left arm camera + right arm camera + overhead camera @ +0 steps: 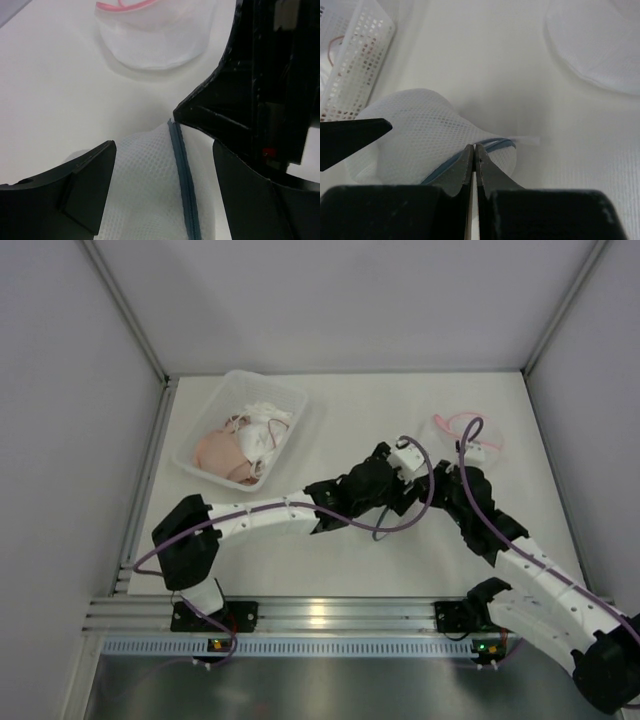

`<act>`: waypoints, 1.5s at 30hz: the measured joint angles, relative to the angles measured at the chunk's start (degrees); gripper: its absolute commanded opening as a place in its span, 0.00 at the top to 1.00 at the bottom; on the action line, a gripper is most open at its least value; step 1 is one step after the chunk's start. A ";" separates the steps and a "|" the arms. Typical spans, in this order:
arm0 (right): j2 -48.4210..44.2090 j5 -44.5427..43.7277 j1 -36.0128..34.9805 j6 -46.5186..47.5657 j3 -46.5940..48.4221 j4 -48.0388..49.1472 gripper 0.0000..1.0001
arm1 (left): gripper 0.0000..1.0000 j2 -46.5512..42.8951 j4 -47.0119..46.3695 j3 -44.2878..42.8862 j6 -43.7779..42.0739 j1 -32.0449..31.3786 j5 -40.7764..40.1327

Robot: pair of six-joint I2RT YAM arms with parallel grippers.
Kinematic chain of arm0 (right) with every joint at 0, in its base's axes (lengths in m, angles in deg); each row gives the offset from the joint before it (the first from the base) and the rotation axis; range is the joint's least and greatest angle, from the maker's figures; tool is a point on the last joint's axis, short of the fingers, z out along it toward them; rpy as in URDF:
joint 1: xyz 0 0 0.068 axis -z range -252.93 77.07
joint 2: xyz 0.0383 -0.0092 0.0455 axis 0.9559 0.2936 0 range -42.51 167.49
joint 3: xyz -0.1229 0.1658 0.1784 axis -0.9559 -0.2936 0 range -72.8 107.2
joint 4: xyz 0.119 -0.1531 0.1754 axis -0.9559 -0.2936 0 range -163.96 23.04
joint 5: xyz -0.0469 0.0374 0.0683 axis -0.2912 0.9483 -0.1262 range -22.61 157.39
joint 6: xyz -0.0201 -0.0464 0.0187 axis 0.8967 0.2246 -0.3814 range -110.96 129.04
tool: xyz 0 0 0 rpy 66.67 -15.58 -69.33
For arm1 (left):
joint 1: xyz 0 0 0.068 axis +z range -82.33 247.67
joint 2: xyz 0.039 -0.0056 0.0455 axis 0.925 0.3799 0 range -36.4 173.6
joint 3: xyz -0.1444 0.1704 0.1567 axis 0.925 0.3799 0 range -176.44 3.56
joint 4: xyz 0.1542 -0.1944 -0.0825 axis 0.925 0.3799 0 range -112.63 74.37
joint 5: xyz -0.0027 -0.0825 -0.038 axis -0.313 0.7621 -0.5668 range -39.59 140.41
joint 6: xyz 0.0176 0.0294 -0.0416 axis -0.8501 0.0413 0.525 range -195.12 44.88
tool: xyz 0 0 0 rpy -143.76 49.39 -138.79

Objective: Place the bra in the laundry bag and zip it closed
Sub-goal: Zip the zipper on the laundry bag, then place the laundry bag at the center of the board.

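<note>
From above, the left arm [270, 512] and the right arm [540, 575] reach in over the white tabletop [340, 410] and their wrists meet right of its middle, hiding whatever lies under them. A peach bra [222, 452] lies in the white basket [285, 400] at the far left with other white pieces, well apart from both wrists. A second mesh bag [462, 428] with a pink edge lies near the far right corner, just beyond the wrists. In the left wrist view, the left fingers [80, 185] stand wide open with the white mesh laundry bag [142, 190] lying between them. Its blue-grey zipper [181, 180] runs up the gap, nearer the right-hand finger, and neither finger presses the cloth. The black body of the right arm fills the upper right, and the pink-edged bag sits ahead on the tabletop. In the right wrist view, the right fingers [485, 172] are closed tip to tip at the zipper line on the near side of the puffed bag. Whether they pinch the pull or the cloth cannot be told. One tip of the left fingers shows as a black wedge at the left, just beside the bag. The basket's wall stands at the upper left.
</note>
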State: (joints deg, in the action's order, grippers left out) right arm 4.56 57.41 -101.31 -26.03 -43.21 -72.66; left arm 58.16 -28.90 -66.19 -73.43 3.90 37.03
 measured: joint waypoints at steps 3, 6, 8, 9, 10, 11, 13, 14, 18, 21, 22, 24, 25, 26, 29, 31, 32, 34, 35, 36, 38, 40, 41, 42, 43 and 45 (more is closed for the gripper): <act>-0.55 -1.14 0.00 -0.07 -0.04 -1.38 1.00 | 0.18 3.30 1.62 -0.70 -1.66 -0.63 -1.09; -1.22 -1.46 -0.07 -0.11 -0.04 -1.36 1.00 | 0.34 5.01 3.37 -0.70 -3.06 -1.92 -1.79; -1.36 -1.60 -0.07 -0.11 -0.02 -1.33 1.00 | 0.47 5.42 4.04 -0.70 -3.82 -2.60 -2.36; -1.36 -1.60 -0.07 -0.11 -0.04 -1.33 1.00 | 0.53 5.46 4.35 -0.70 -4.09 -2.86 -2.60; -1.36 -1.64 -0.07 -0.11 -0.04 -1.36 1.00 | 0.60 5.46 4.39 -0.70 -4.46 -2.99 -2.64; -1.36 -1.73 -0.07 -0.13 -0.02 -1.33 1.00 | 0.82 5.46 4.35 -0.70 -4.63 -3.04 -2.73; -1.36 -1.77 -0.07 -0.13 -0.04 -1.33 1.00 | 1.00 5.46 4.42 -0.70 -4.33 -3.06 -3.08; -1.36 -1.79 -0.07 -0.15 -0.04 -1.33 1.00 | 1.00 5.46 4.39 -0.70 -4.39 -3.02 -3.19; -1.36 -1.95 -0.09 -0.72 -0.02 -1.36 1.00 | 1.00 3.65 2.14 2.34 -4.02 -3.04 -4.37; -1.29 -1.90 -0.39 -1.07 -0.02 -1.79 1.00 | 1.00 -1.92 -1.75 9.57 -3.28 -3.02 -5.33; -1.27 -1.84 -0.50 -1.11 -0.02 -1.90 1.00 | 1.00 -4.50 -2.99 12.07 -3.08 -3.02 -5.62; -1.27 -1.70 -0.72 -1.20 -0.02 -2.01 1.00 | 1.00 -10.23 -5.01 16.81 -2.58 -3.04 -6.16; -1.27 -1.46 -0.72 -1.40 -0.02 -2.03 1.00 | 1.00 -13.44 -5.97 18.75 -1.86 -3.04 -6.45; -1.27 -1.18 -0.74 -1.64 0.00 -1.97 1.00 | 1.00 -16.15 -6.93 20.24 -1.36 -3.02 -6.69; -1.27 1.46 -1.07 -2.97 0.28 -0.11 1.00 | 1.00 -23.32 -8.46 23.93 0.48 -2.97 -6.91; -1.27 3.52 -1.46 -3.58 0.92 1.29 1.00 | 1.00 -26.69 -9.03 26.38 1.51 -2.95 -7.26; -1.27 4.22 -1.49 -3.72 0.92 1.84 1.00 | 1.00 -27.76 -9.27 27.26 2.03 -2.89 -7.37; -1.20 5.68 -1.49 -3.78 0.92 2.34 0.91 | 1.00 -29.11 -9.51 28.41 3.04 -2.73 -7.58; -1.16 6.08 -1.49 -3.91 0.94 2.45 0.79 | 1.00 -29.20 -9.62 28.55 3.28 -2.69 -7.65; -1.03 5.99 -1.46 -3.74 1.16 1.84 0.67 | 1.00 -29.18 -9.60 28.55 3.80 -2.69 -7.76; -0.15 4.92 -0.96 -3.58 2.45 -0.79 0.42 | 1.00 -29.03 -9.35 28.26 5.40 -2.56 -8.94; 0.94 4.44 -0.52 -2.54 5.03 -4.50 0.22 | 1.00 -27.74 -7.87 26.32 7.52 -1.84 -10.01; 1.46 4.26 -0.31 -2.23 7.10 -6.43 0.17 | 1.00 -26.75 -7.08 24.85 8.46 -1.22 -10.27; 1.75 4.13 -0.17 -1.73 9.14 -8.00 0.13 | 1.00 -25.40 -6.05 22.80 9.90 -0.20 -10.40; 1.97 4.15 0.26 -1.11 11.58 -9.38 0.05 | 1.00 -24.52 -5.27 21.29 11.02 0.92 -10.25; 1.99 4.09 1.84 0.00 16.02 -10.45 0.01 | 1.00 -23.15 -3.89 18.21 13.64 3.98 -8.37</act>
State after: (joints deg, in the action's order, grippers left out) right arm 6.55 61.50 -99.47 -26.03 -27.19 -83.10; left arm 35.01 -32.79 -47.99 -59.79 7.88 28.65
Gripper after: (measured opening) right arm 0.948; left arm 0.072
